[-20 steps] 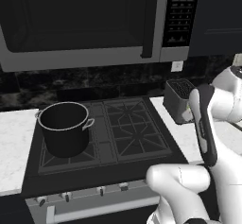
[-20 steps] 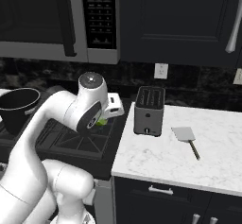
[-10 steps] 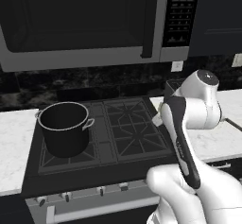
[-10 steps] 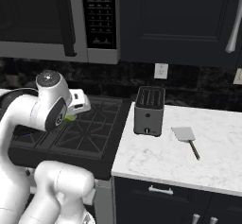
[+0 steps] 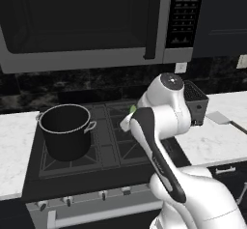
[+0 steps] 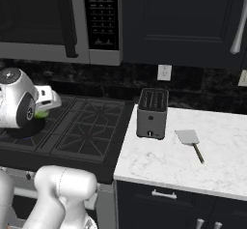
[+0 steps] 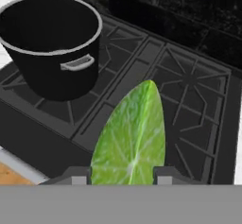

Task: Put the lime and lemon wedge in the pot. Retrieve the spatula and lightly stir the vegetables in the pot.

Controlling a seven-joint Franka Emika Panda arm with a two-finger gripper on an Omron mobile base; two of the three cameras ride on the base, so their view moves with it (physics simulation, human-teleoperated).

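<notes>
Between its fingertips the hand [image 7: 122, 176] grips the lime [image 7: 130, 138], beside the pot [image 7: 47, 48].

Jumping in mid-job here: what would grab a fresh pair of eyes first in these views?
The bright green lime stands out, clamped in the hand above the stove. Next is the black pot on the stove's left burner, its open mouth dark. On the white counter to the right, the spatula lies beside the toaster.
</notes>
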